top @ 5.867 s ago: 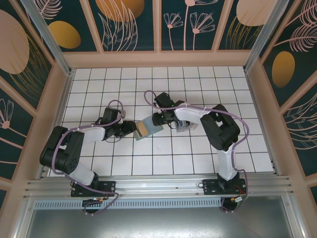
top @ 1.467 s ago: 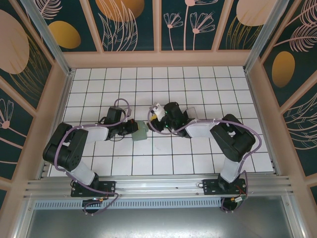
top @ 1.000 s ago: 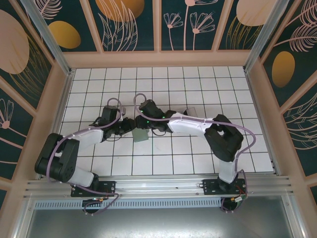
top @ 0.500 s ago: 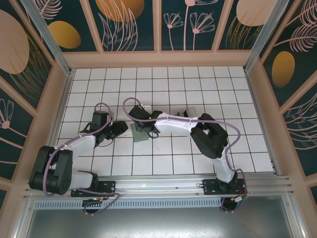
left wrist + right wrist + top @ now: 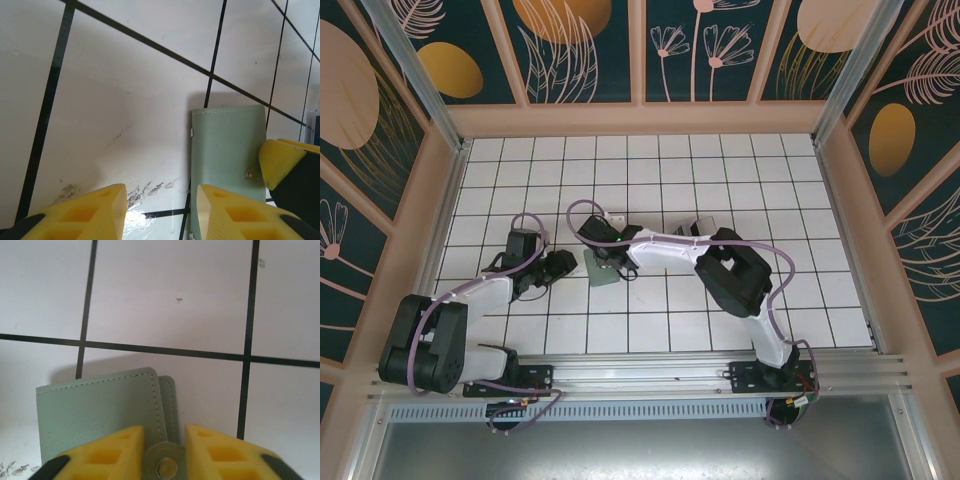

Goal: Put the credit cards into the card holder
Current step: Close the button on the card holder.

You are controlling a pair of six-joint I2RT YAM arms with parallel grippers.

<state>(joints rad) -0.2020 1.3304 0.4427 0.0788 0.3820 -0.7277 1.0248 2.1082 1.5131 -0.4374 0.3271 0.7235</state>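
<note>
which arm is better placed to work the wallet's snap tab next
Right, probably. The right end effector has its fingers either side of the snap tab of the folded wallet lying on the tiles. The left end effector stands open beside the wallet, holding nothing.

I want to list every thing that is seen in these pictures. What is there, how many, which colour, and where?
card holder: one, grey-green, folded shut, flat on the floor near the middle.
snap button: one, round, metallic, on the holder's tab.
small grey thing: one, on the floor behind the right arm, too hidden to identify.
floor: one, white tiles with black lines.
wall panels: several, dark teal with peach and gold plants, on three sides.
rail: one, silver, at the near edge.
left gripper: one, yellow fingers, open over bare tile beside the holder.
right gripper: one, yellow fingers, one on each side of the snap tab.
</note>
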